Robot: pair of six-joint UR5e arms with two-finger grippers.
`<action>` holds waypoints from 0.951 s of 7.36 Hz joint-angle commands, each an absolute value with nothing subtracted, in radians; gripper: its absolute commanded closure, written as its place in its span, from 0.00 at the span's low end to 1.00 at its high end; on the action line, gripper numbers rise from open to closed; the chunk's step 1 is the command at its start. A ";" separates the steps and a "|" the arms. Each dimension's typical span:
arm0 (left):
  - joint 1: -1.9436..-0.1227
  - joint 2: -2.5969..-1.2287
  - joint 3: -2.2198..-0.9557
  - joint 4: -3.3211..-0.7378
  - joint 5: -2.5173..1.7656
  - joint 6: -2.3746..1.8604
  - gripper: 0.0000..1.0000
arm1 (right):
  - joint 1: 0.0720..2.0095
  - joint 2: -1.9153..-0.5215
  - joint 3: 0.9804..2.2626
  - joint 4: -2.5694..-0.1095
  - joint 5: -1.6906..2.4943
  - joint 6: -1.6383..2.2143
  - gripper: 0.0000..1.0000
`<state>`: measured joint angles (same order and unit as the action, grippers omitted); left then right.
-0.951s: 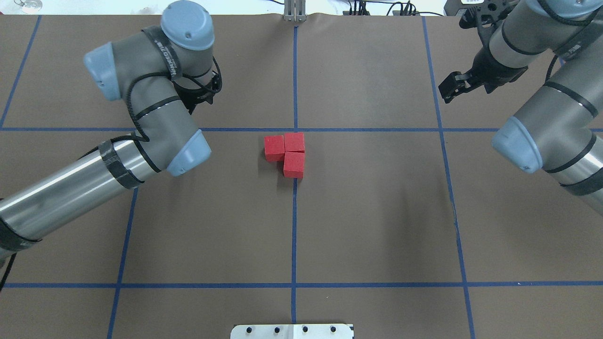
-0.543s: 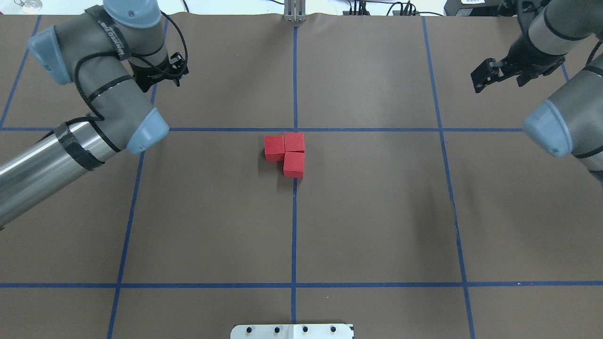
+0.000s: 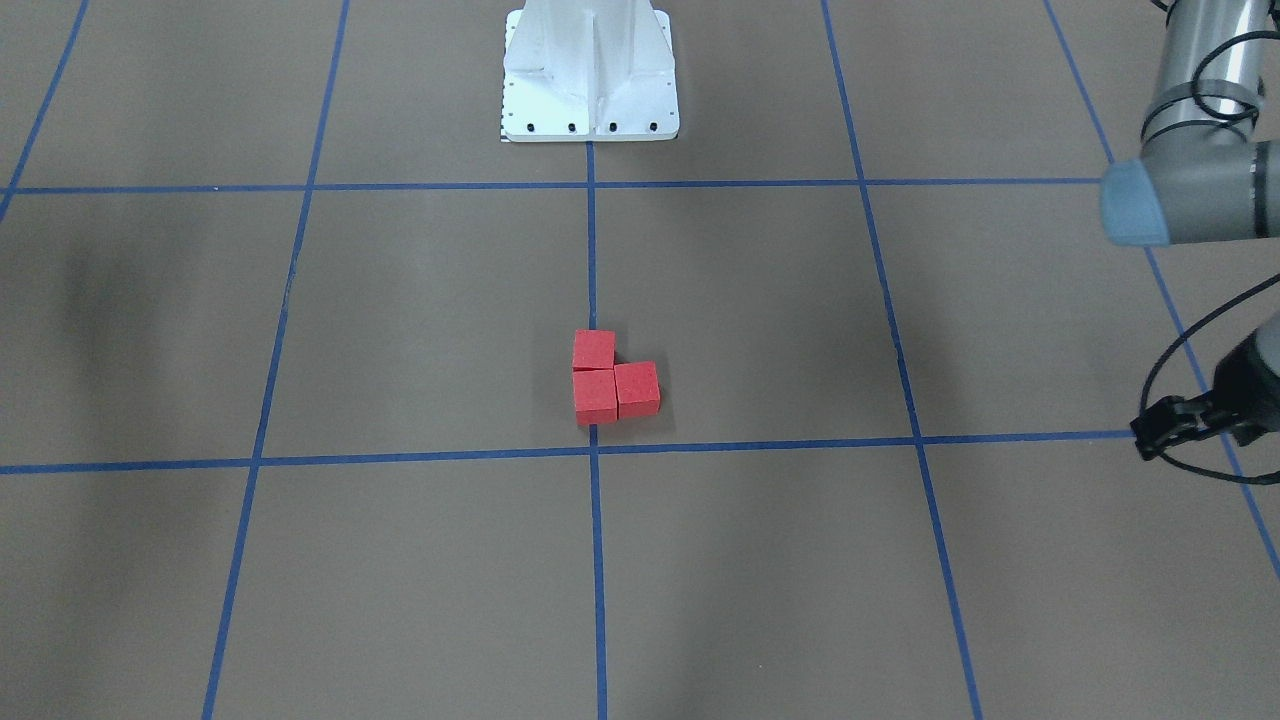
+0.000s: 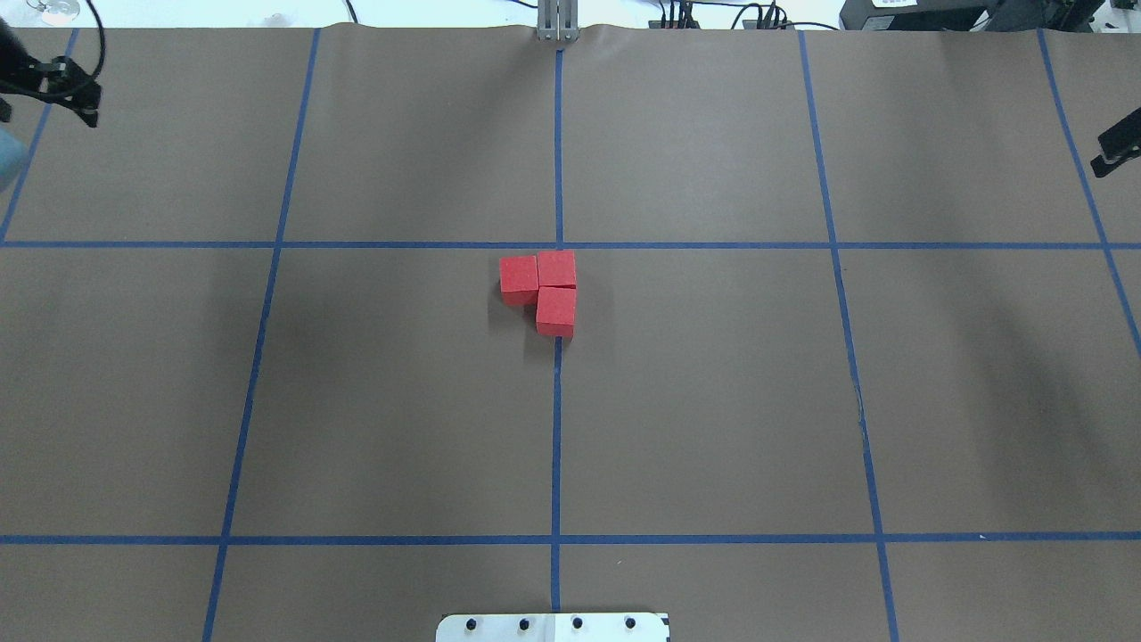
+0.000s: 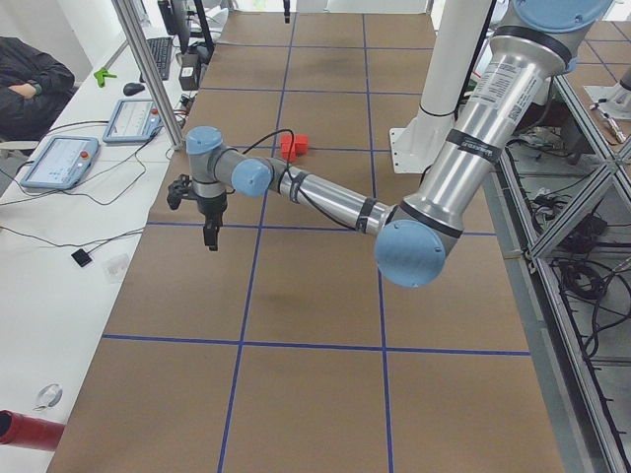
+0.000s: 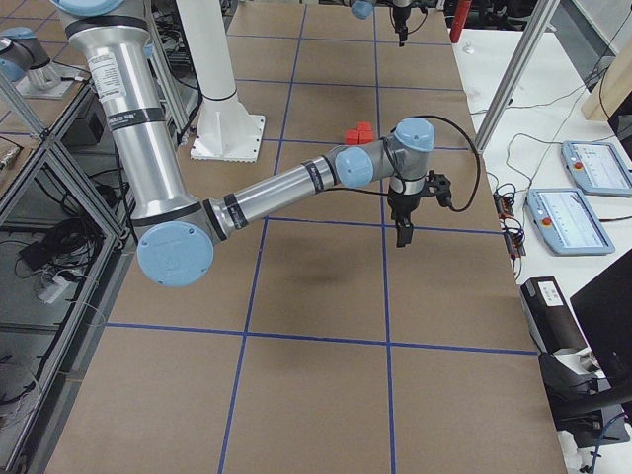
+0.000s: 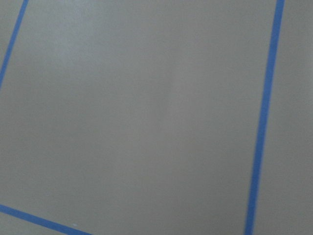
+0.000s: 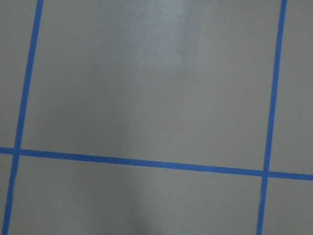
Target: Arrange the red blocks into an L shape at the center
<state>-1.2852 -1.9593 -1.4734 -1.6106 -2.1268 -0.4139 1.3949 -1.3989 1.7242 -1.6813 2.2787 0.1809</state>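
Three red blocks (image 4: 548, 290) sit touching in an L on the brown floor, just on the near side of the center grid crossing (image 4: 559, 245). They also show in the front view (image 3: 610, 385) and both side views (image 5: 294, 146) (image 6: 358, 133). My left gripper (image 4: 71, 89) is far off at the back left edge and holds nothing; it also shows at the right edge of the front view (image 3: 1165, 430). My right gripper (image 4: 1116, 147) is at the far right edge and holds nothing. I cannot tell whether either is open or shut. Both wrist views show only bare floor and tape.
The white robot base plate (image 4: 553, 627) is at the near middle edge. A metal post (image 4: 558, 22) stands at the far edge. Blue tape lines divide the brown floor into squares. Operator tablets lie on side tables (image 5: 59, 163) (image 6: 583, 212).
Both arms have drawn back outward from the middle, the left to the far left, the right to the far right. The three red blocks have not moved.
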 commanded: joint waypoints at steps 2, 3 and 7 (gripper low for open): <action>-1.494 -1.803 -1.480 -1.614 -2.189 -0.011 0.00 | 1.523 -1.522 1.730 -1.680 2.355 0.045 0.01; -1.555 -1.783 -1.465 -1.632 -2.221 0.027 0.00 | 1.537 -1.535 1.733 -1.678 2.353 0.044 0.01; -1.574 -1.628 -1.466 -1.775 -2.278 0.081 0.00 | 1.555 -1.580 1.744 -1.678 2.356 0.043 0.01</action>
<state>-1.5729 -1.6816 -1.4573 -1.7322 -2.2719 0.0807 1.5540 -1.5681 1.7380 -1.6782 2.3539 0.0435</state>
